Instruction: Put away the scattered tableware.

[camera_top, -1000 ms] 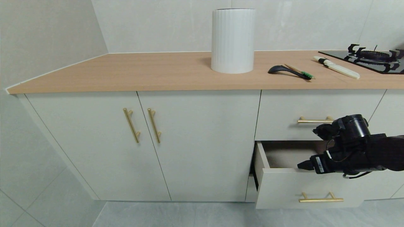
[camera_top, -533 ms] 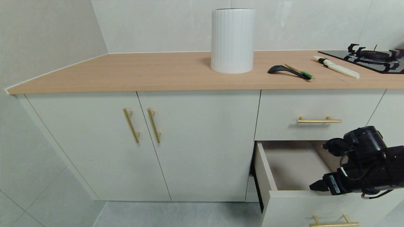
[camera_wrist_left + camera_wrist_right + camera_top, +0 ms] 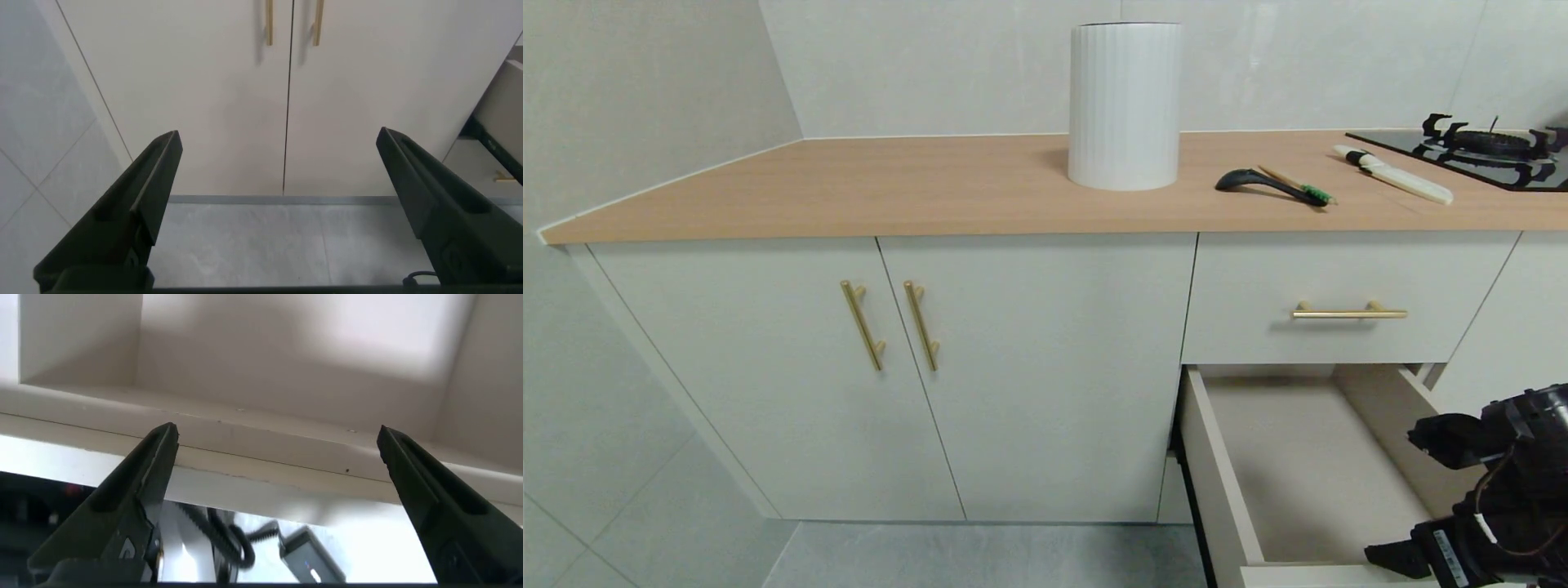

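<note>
The left gripper (image 3: 278, 143) is open very wide and holds nothing. It faces two shut doors (image 3: 286, 82) with gold handles, and the grey floor (image 3: 245, 237) below them.

The right gripper (image 3: 275, 437) is open very wide too, and it holds nothing. The front edge of the open drawer (image 3: 1298, 457) runs across between its fingers. I cannot tell if they touch it. A small white label (image 3: 1441, 547) sits on this gripper's side, but the print is too small to read.

On the table (image 3: 849, 188) stands a tall white jar (image 3: 1125, 106) with ridges. Just to the right of it lies a black spoon (image 3: 1250, 181), with chopsticks (image 3: 1298, 186) touching it. A white knife (image 3: 1392, 173) lies farther right, near the black stove (image 3: 1486, 151). The drawer below is low down, under a shut drawer.
</note>
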### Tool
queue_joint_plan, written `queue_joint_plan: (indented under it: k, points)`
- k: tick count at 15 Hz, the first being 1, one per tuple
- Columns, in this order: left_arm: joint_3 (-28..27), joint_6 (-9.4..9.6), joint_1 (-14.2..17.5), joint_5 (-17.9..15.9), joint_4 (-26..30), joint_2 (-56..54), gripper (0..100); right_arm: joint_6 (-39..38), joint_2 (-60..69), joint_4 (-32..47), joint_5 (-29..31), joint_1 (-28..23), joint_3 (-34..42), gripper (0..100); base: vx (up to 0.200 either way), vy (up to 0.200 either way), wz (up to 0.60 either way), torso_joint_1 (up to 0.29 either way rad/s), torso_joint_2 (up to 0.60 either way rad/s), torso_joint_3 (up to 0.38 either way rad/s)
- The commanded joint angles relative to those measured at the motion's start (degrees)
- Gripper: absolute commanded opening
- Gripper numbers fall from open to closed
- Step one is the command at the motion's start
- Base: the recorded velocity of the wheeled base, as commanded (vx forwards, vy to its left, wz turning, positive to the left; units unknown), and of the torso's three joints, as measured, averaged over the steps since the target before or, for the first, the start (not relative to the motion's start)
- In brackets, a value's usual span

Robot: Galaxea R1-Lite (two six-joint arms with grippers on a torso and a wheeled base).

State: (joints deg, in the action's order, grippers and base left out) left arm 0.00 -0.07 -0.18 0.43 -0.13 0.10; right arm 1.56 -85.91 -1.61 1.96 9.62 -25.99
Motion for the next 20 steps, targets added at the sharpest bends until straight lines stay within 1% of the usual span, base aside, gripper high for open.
queue_joint_plan:
  k: [1, 4, 6, 8, 9, 10, 11, 12, 13, 16, 18, 19, 20]
  points:
    - [0.0, -0.01, 0.0, 0.0, 0.0, 0.0, 100, 0.0, 3.7, 1.9, 0.0, 0.2, 0.9, 100, 0.0, 0.0, 0.0, 0.0, 0.0, 0.0]
    - [0.0, -0.01, 0.0, 0.0, 0.0, 0.1, 100, -0.1, 6.9, 5.2, 0.0, 0.3, 0.9, 100, 0.0, 0.0, 0.0, 0.0, 0.0, 0.0]
    - [0.0, -0.01, 0.0, 0.0, 0.0, 0.0, 100, -0.1, 8.9, 6.0, 0.0, 0.3, 0.6, 100, 0.0, 0.0, 0.0, 0.0, 0.0, 0.0]
    - [0.0, -0.01, 0.0, 0.0, 0.0, 0.0, 100, -0.2, 13.5, 6.6, 0.1, 0.2, -2.9, 100, 0.0, 0.0, 0.0, 0.0, 0.0, 0.0]
    - [0.0, -0.01, 0.0, 0.0, 0.0, 0.0, 100, -0.2, 15.9, 8.4, 0.1, 0.2, -5.7, 100, 0.0, 0.0, 0.0, 0.0, 0.0, 0.0]
    - [0.0, -0.01, 0.0, 0.0, 0.0, 0.1, 100, -0.3, 18.9, 15.9, -0.2, 0.1, -14.5, 100, 0.0, 0.0, 0.0, 0.0, 0.0, 0.0]
    - [0.0, -0.01, 0.0, 0.0, 0.0, 0.0, 100, -0.3, 19.3, 18.7, -0.6, 0.1, -17.6, 100, 0.0, 0.0, 0.0, 0.0, 0.0, 0.0]
    - [0.0, -0.01, 0.0, 0.0, 0.0, 0.0, 100, -0.5, 18.7, 28.5, -0.9, 0.2, -30.3, 100, 0.0, 0.0, 0.0, 0.0, 0.0, 0.0]
    - [0.0, -0.01, 0.0, 0.0, 0.0, 0.1, 100, -0.5, 16.6, 32.5, -0.9, 0.2, -38.3, 100, 0.0, 0.0, 0.0, 0.0, 0.0, 0.0]
    - [0.0, -0.01, 0.0, 0.0, 0.0, 0.0, 100, -0.6, 8.7, 36.4, -0.5, 1.4, -55.2, 100, 0.0, 0.0, 0.0, 0.0, 0.0, 0.0]
    - [0.0, -0.01, 0.0, 0.0, 0.0, 0.0, 100, -0.6, 4.8, 38.8, -0.4, 1.5, -61.6, 100, 0.0, 0.0, 0.0, 0.0, 0.0, 0.0]
    - [0.0, -0.01, 0.0, 0.0, 0.0, 0.0, 100, -0.6, -0.2, 39.5, -0.3, 2.1, -68.0, 100, 0.0, 0.0, 0.0, 0.0, 0.0, 0.0]
    - [0.0, -0.01, 0.0, 0.0, 0.0, 0.0, 100, -0.7, -3.1, 39.5, -0.3, 2.1, -71.6, 100, 0.0, 0.0, 0.0, 0.0, 0.0, 0.0]
